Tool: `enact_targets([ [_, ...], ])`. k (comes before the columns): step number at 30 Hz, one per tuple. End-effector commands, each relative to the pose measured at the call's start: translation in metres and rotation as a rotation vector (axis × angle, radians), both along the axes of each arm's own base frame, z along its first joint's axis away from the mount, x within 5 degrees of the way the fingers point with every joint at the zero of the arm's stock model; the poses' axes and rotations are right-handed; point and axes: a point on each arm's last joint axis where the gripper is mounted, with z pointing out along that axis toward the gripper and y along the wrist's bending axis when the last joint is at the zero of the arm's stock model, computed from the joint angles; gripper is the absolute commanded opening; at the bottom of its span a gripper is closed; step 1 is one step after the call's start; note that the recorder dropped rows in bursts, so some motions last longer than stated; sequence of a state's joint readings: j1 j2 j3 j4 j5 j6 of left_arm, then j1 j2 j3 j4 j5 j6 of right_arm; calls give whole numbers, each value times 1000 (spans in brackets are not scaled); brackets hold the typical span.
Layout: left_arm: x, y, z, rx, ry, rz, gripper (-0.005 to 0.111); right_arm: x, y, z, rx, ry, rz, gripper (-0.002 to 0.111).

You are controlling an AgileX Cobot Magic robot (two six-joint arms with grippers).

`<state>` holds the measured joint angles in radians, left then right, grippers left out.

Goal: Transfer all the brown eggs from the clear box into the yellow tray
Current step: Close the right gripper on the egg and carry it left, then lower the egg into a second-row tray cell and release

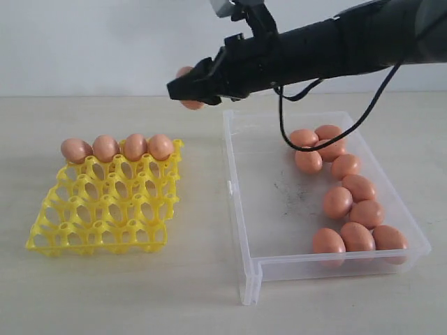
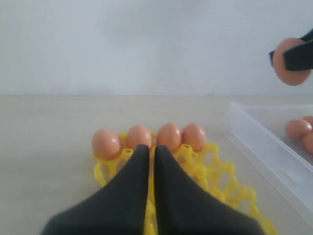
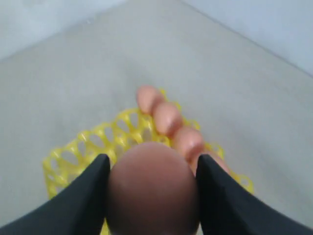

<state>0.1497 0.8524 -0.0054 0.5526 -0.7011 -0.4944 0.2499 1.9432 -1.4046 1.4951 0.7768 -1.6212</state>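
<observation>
brown egg (image 1: 190, 104) is pinched in the right gripper (image 1: 187, 89), in the air just off the yellow tray (image 1: 105, 216), near its filled row of four eggs (image 1: 105, 148). it is best lowered slowly, centred over an empty cup next to that row. the left gripper (image 2: 147, 152) is pressed together, holding nothing.

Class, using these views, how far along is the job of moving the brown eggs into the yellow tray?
Done: four eggs fill one edge row of the yellow tray. In hand: the right gripper holds a fifth egg in the air. Left: roughly ten eggs lie in the clear box.
</observation>
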Motion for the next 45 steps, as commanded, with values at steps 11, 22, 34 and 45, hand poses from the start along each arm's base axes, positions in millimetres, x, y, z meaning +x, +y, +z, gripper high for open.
enact_targets([
  [11, 0, 17, -1, -52, 3, 196, 4, -10, 124, -38, -78, -325, 200, 0],
  [22, 0, 17, -1, -40, 6, 196, 4, -11, 128, -11, 299, 191, 204, 0],
  [34, 0, 17, -2, -37, 13, 197, 4, -10, 98, -47, -287, 328, 179, 0],
  [45, 0, 17, -2, -31, 12, 196, 4, 37, 113, -44, -227, -179, -426, 0],
])
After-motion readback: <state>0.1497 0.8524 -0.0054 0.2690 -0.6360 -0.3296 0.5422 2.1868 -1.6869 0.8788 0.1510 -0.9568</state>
